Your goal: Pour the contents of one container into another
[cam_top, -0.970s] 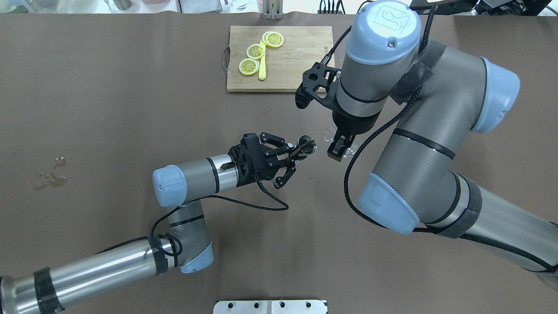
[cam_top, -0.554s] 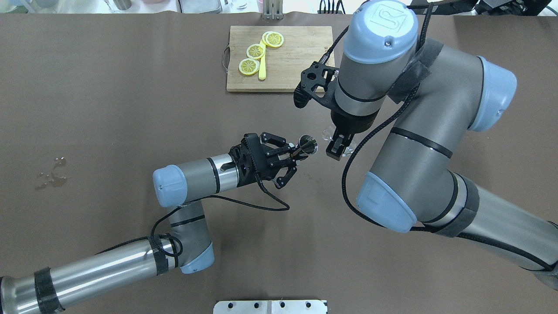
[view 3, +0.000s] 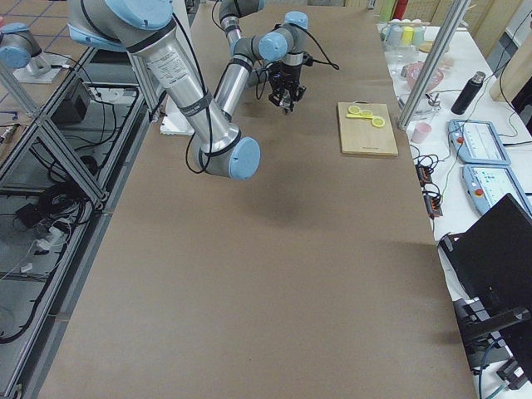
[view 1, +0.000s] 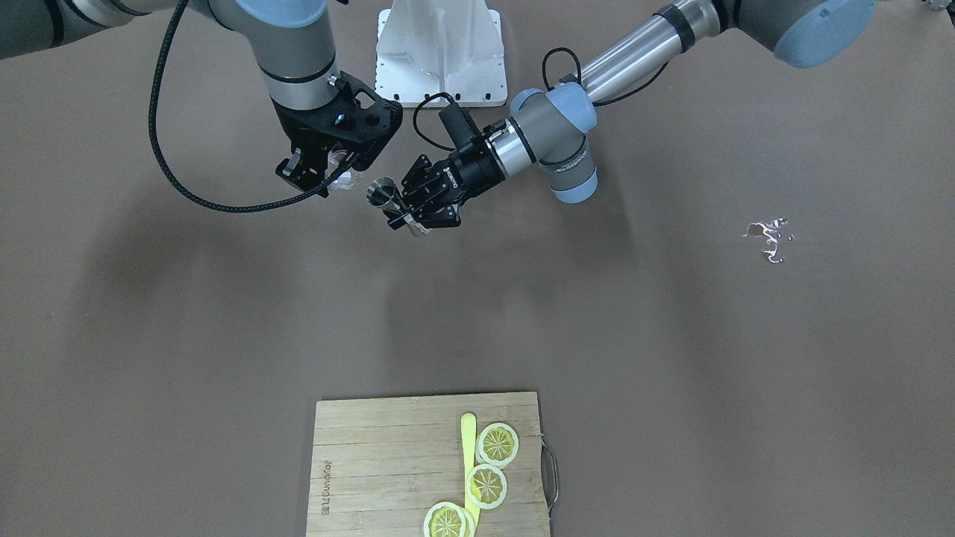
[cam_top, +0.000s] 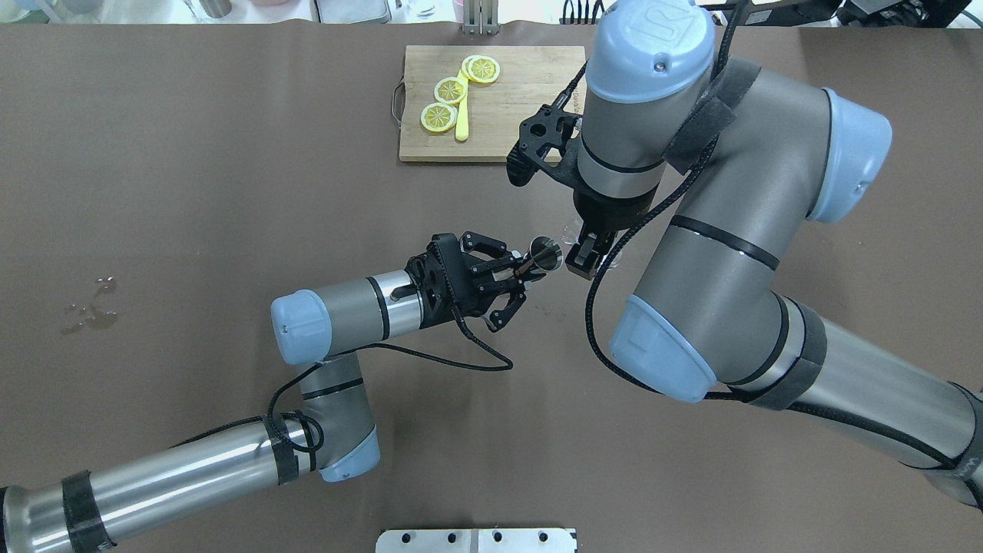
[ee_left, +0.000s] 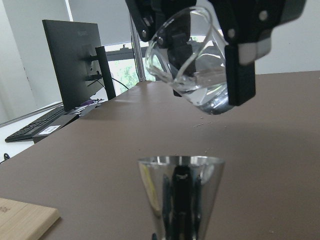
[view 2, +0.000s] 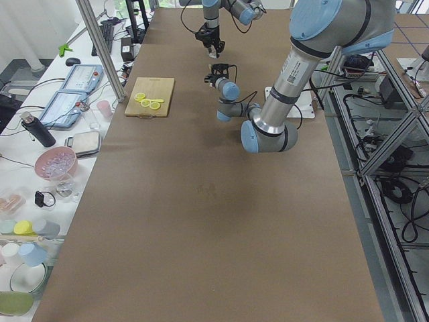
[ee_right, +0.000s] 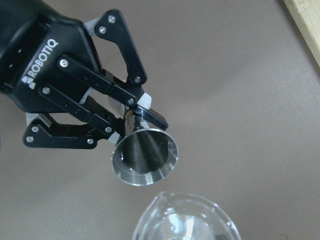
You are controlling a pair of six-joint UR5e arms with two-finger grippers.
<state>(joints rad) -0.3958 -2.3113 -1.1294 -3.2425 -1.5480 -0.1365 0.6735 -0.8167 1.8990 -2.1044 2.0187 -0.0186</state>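
My left gripper (cam_top: 524, 268) is shut on the stem of a steel jigger (cam_top: 546, 253), which it holds upright above the table's middle with its mouth open upward. A clear glass cup (ee_left: 192, 65) with a little liquid hangs tilted just above and beyond the jigger (ee_left: 180, 192), and my right gripper (cam_top: 587, 257) is shut on it. In the right wrist view the glass rim (ee_right: 185, 220) sits right next to the jigger mouth (ee_right: 144, 156). In the front view the glass (view 1: 343, 179) is close beside the jigger (view 1: 381, 192). No liquid stream shows.
A wooden cutting board (cam_top: 522, 84) lies at the far side with lemon slices (cam_top: 451, 90) and a yellow knife (cam_top: 461, 123) on it. A small wet spill (cam_top: 92, 307) marks the table at the left. A white mount plate (cam_top: 476, 540) sits at the near edge.
My right arm has moved only slightly left with the glass, barely narrowing the gap to the jigger. The left gripper and jigger have barely shifted.
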